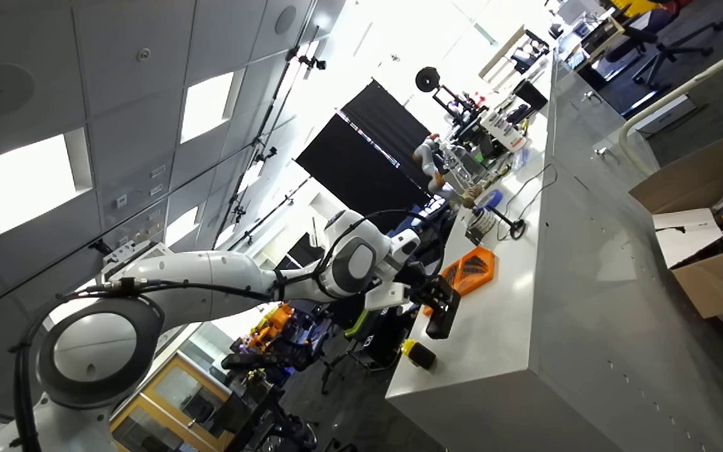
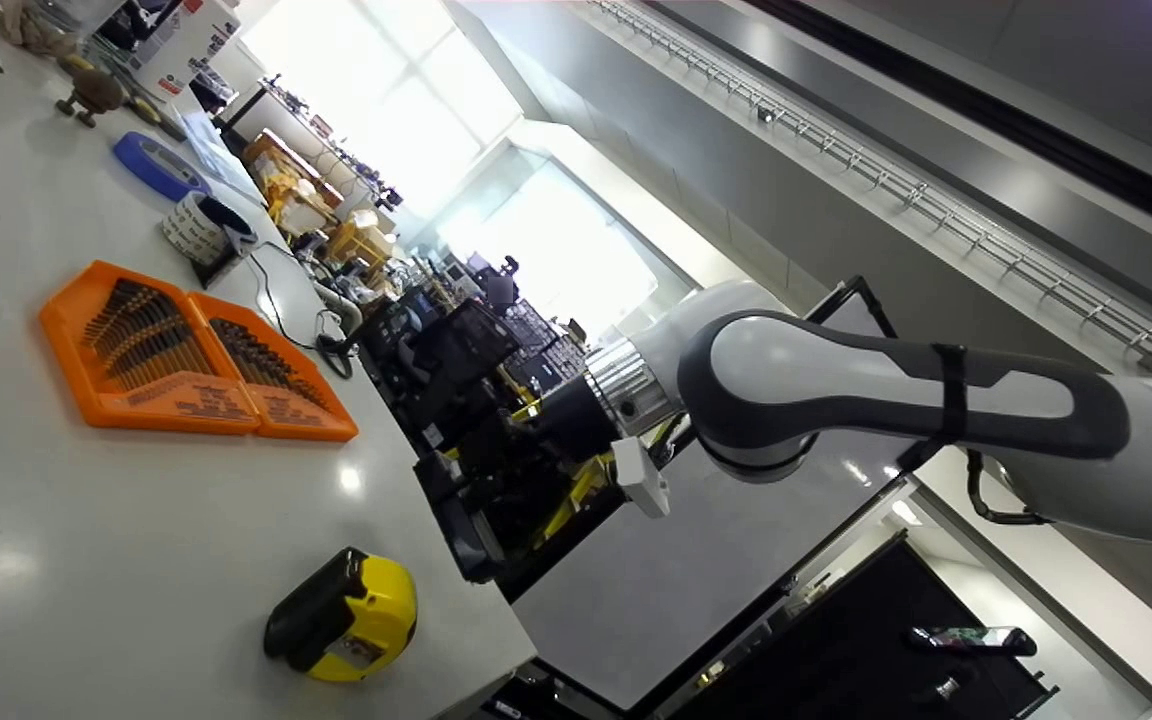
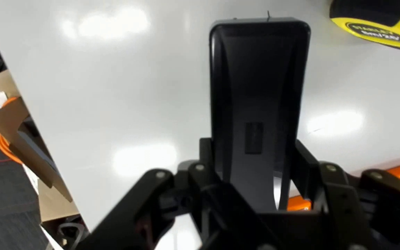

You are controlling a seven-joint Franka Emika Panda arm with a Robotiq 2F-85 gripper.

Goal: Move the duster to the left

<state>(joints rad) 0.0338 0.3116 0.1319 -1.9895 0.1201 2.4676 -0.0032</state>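
The duster is a dark black oblong block. In the wrist view the duster [image 3: 259,76] points away lengthwise between the two fingers of my gripper [image 3: 250,152], with one finger pressed on each long side. My gripper is shut on it. In the exterior views the duster shows below the gripper [image 1: 429,294], as a black block [image 1: 442,320] and as a dark block [image 2: 454,525] near the table's far edge. It appears to be held above the white tabletop. The gripper also shows as a dark shape [image 2: 501,480], its fingers hard to make out.
An orange open case of drill bits [image 1: 477,270], also in an exterior view [image 2: 186,400], lies on the white table [image 2: 136,540]. A yellow and black tape measure [image 2: 346,615], also in the wrist view [image 3: 377,29], stands near the table's end. A tape roll [image 2: 201,232] stands beyond the case.
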